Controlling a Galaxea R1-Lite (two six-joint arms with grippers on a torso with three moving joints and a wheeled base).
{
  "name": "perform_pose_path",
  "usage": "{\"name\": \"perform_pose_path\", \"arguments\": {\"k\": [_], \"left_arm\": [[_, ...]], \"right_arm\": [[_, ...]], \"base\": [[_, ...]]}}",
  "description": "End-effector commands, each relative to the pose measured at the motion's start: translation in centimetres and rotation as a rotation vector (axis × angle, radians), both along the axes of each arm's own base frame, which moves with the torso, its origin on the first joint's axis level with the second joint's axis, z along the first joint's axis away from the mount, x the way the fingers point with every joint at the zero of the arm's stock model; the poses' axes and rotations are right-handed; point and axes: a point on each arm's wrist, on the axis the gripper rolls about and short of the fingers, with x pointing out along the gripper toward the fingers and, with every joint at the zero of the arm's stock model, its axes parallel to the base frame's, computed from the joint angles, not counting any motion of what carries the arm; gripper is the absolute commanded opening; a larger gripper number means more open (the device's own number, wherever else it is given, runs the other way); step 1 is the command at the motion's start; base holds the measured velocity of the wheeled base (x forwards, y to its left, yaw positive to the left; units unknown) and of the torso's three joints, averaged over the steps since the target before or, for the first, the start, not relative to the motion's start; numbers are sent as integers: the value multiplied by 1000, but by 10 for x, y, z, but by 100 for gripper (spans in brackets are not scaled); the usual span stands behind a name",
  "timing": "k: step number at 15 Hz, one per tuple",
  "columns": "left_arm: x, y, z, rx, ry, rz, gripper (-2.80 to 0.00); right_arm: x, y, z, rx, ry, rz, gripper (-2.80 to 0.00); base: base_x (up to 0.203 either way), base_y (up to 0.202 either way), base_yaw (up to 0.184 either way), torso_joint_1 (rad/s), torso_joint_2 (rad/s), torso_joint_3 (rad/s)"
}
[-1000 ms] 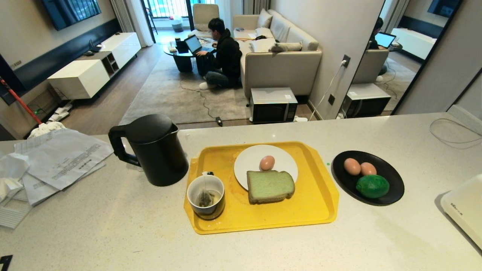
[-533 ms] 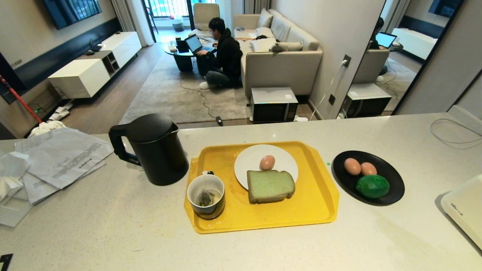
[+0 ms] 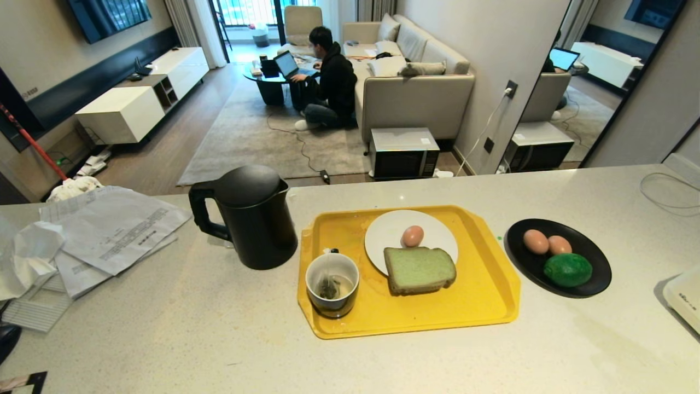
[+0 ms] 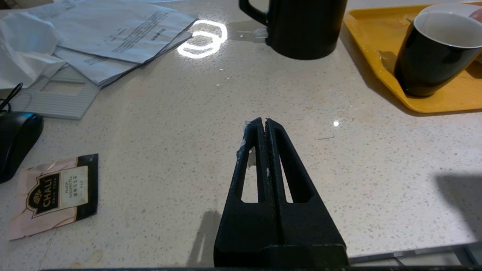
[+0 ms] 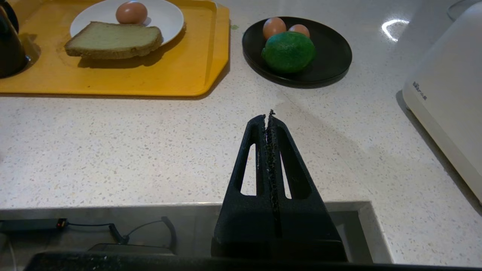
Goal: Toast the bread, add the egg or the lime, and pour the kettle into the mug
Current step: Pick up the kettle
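On the white plate [image 3: 383, 241], inside the yellow tray [image 3: 492, 306]: the bread [image 3: 419, 269], overhanging the plate's near rim, with one egg [image 3: 412, 236] just behind it. Beside the plate on the same tray, the mug [image 3: 332, 284], teabag inside, string over the rim. Just off the tray's left edge, the kettle [image 3: 250, 216], lid down. Right of the tray, on the black dish [image 3: 596, 279], two more eggs and the lime [image 3: 567, 270].

Judging by this layout, near the end: bread and egg plated, pouring apparently left. Next: left gripper [image 4: 264, 122] to the kettle's loop handle, then a tilt over the mug.

Left gripper pressed shut, empty, well above bare counter. Right gripper [image 5: 268, 116] likewise closed, empty, near the counter edge.

Readable: "CHALI" on the tea sachet [image 4: 52, 195]; smaller print illegible.
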Motion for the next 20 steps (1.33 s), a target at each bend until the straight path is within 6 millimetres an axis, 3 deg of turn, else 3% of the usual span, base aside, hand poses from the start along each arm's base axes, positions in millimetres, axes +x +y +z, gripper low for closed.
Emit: {"name": "perform_pose_path", "arguments": {"k": [1,20], "left_arm": [[0,0,0,-2,-1,1,-280],[0,0,0,0,-1,2,-280]], "right_arm": [[0,0,0,-1,2,1,-280],[0,0,0,1,2,1,-280]], "base": [[0,0,0,0,0,0],[0,0,0,0,0,0]]}}
